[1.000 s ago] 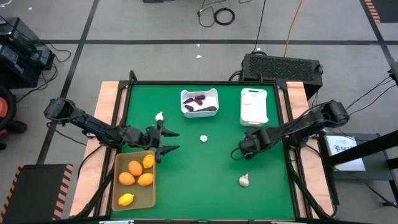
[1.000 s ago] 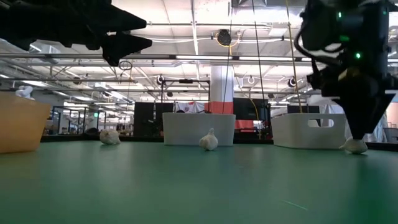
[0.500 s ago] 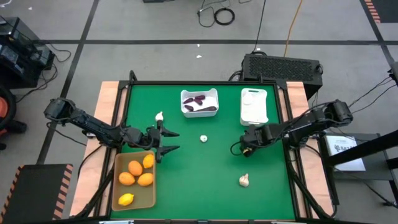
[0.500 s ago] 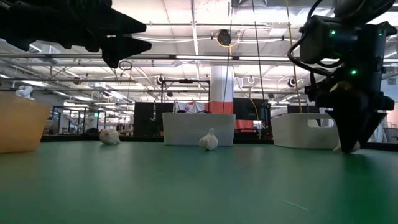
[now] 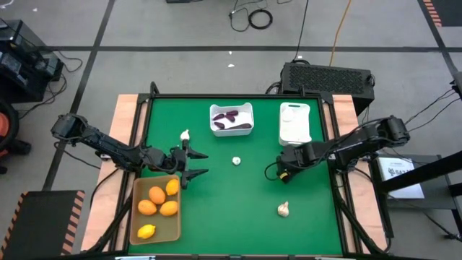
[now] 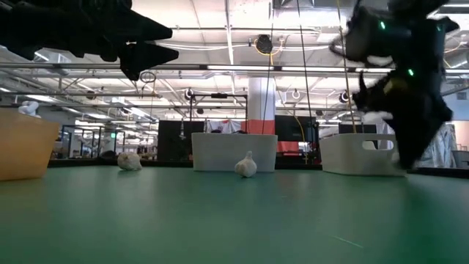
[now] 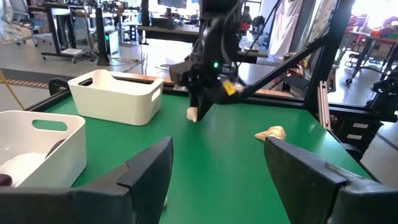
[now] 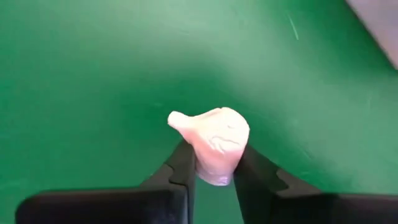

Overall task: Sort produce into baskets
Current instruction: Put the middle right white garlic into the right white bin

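Right end effector (image 8: 214,171) — clamped on garlic bulb (image 8: 213,144) | bulb between fingertips — above green table (image 8: 93,74)

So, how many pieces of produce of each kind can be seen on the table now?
round orange and yellow fruits: 5
purple eggplants: 5, as far as I can tell
garlic bulbs: 4, one of them held in the right claw
Total: 14
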Action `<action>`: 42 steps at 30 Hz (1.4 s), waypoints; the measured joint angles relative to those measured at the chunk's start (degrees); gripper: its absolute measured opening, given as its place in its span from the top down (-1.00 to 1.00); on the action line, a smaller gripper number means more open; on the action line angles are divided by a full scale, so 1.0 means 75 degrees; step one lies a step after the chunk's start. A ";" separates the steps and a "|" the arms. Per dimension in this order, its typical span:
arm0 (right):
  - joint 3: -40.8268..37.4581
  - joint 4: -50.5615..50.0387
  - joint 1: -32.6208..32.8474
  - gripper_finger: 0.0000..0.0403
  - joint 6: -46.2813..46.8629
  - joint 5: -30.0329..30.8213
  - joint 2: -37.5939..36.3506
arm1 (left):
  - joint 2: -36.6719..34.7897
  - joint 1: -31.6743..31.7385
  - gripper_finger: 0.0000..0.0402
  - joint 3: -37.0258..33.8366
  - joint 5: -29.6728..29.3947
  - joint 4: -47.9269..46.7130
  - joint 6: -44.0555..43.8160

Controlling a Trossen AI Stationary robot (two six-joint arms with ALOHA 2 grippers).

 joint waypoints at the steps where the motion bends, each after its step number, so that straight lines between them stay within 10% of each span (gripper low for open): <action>1: 0.0194 -0.0085 0.0000 0.66 -0.0106 -0.0009 -0.0021 | 0.0000 0.0000 -0.30 0.0000 0.0000 0.0000 0.0001; 15: 0.3584 -0.3526 -0.1161 0.65 -0.1909 0.1641 -0.0088 | 0.0000 0.0002 -0.30 0.0000 -0.0008 0.0003 -0.0038; 29: 0.3113 -0.2809 -0.4039 0.65 -0.3971 0.1644 -0.0079 | -0.0003 0.0667 -0.30 0.0006 -0.3863 -0.3176 -0.3446; 42: 0.2049 -0.1552 -0.4717 0.41 -0.4546 0.1565 -0.0073 | -0.0002 0.1676 -0.30 0.0006 -0.3558 -0.5312 -0.5202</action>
